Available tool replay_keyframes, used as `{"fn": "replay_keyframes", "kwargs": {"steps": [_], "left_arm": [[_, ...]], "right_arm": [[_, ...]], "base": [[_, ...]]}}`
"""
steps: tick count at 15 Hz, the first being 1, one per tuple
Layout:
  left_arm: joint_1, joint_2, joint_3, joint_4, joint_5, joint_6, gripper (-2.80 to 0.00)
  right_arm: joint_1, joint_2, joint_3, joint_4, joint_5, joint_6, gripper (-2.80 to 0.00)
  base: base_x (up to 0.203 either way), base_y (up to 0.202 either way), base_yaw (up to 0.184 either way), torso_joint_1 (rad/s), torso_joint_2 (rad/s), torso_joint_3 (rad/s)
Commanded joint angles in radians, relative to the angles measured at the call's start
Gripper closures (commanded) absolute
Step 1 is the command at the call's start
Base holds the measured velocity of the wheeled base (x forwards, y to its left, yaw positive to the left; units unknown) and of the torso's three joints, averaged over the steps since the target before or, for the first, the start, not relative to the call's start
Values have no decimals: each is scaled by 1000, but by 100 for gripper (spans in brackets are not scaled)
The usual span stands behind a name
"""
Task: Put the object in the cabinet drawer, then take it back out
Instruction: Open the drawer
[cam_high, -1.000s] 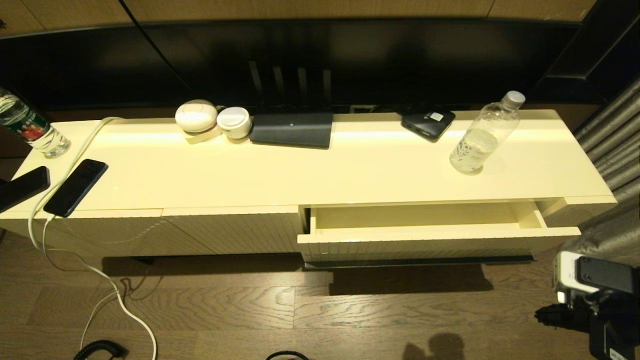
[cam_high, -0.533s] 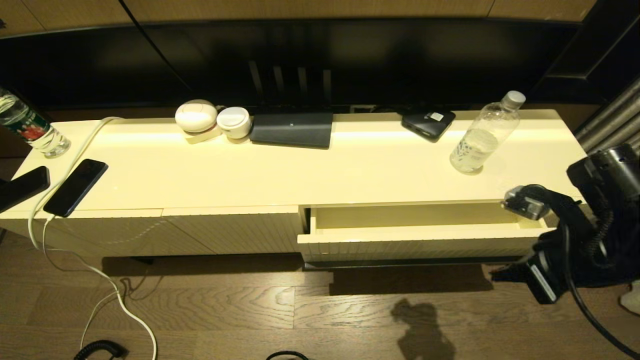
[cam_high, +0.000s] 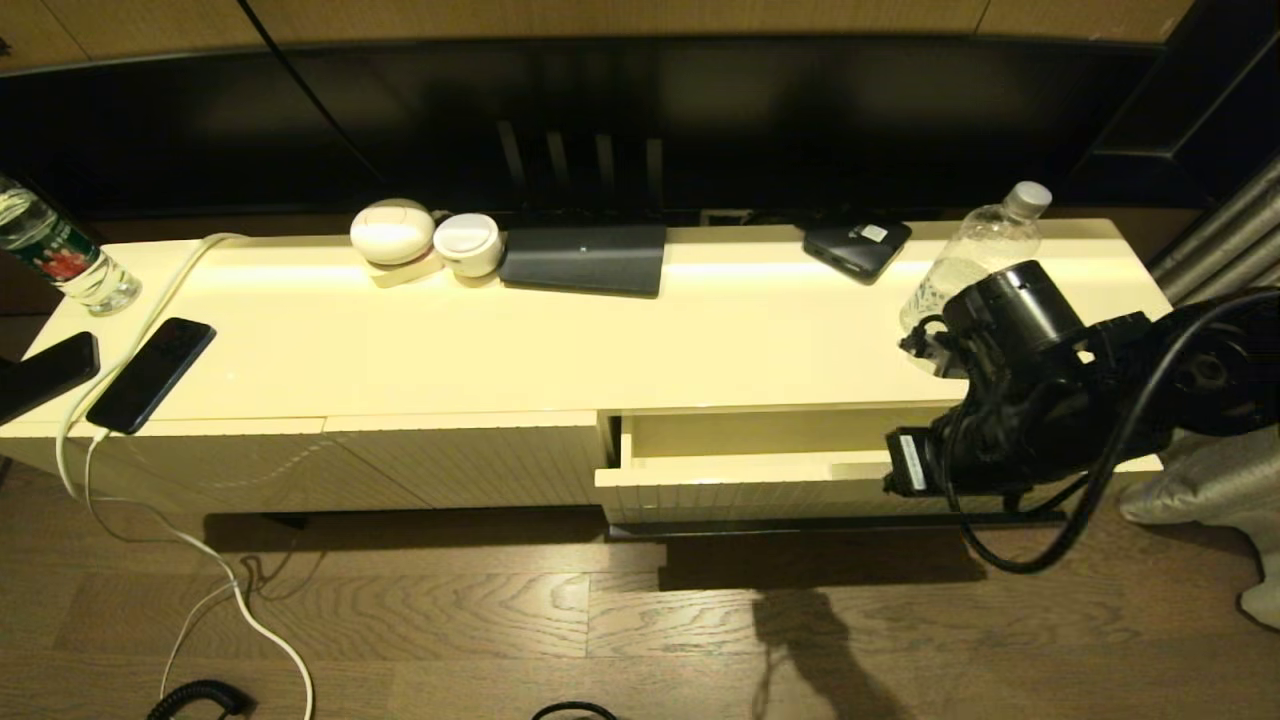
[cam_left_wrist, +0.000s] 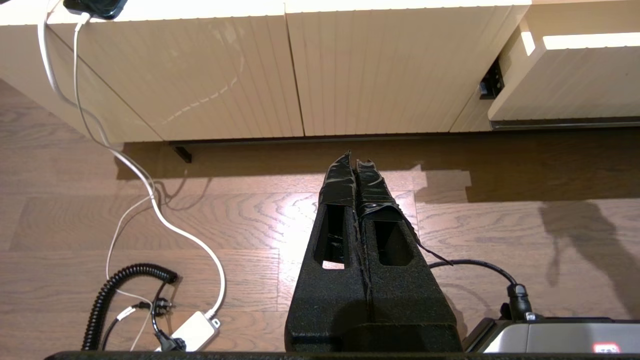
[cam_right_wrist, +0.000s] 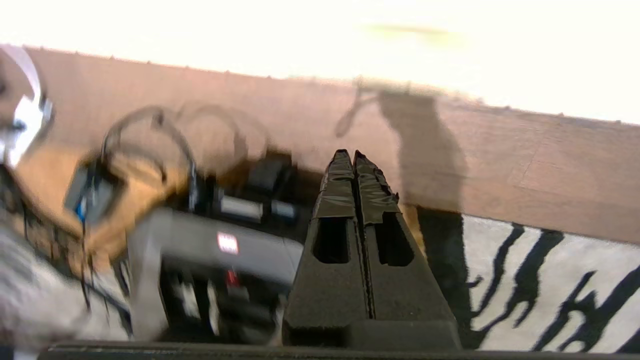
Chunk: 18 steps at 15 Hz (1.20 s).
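Standing upright near the right end of the long cream table top (cam_high: 700, 340), the small clear plastic water bottle with a pale cap (cam_high: 985, 240) waits where the right arm can reach it, with the arm's dark body partly in front of it. Just below, the wide cream drawer with a ribbed front (cam_high: 740, 470) is pulled out and looks empty, ready for the bottle. Neither black end effector holds anything: the right end effector (cam_right_wrist: 354, 156) has its fingers pressed together, and the left end effector (cam_left_wrist: 356, 161), also closed, hangs low over the wooden floor (cam_left_wrist: 225, 220).
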Motion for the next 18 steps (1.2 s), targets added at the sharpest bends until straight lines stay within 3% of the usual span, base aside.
{"fn": "replay_keyframes", "kwargs": {"steps": [1, 9, 18], "left_arm": [[0, 0, 2, 0, -1, 0, 0], [0, 0, 3, 0, 1, 0, 0], [0, 0, 2, 0, 1, 0, 0]], "right_arm": [[6, 75, -47, 2, -13, 20, 0], [2, 147, -74, -94, -82, 22, 0], [-3, 119, -60, -163, -91, -31, 0]], "base": [[0, 0, 0, 0, 0, 0], [0, 0, 0, 0, 0, 0], [0, 0, 0, 0, 0, 0]]}}
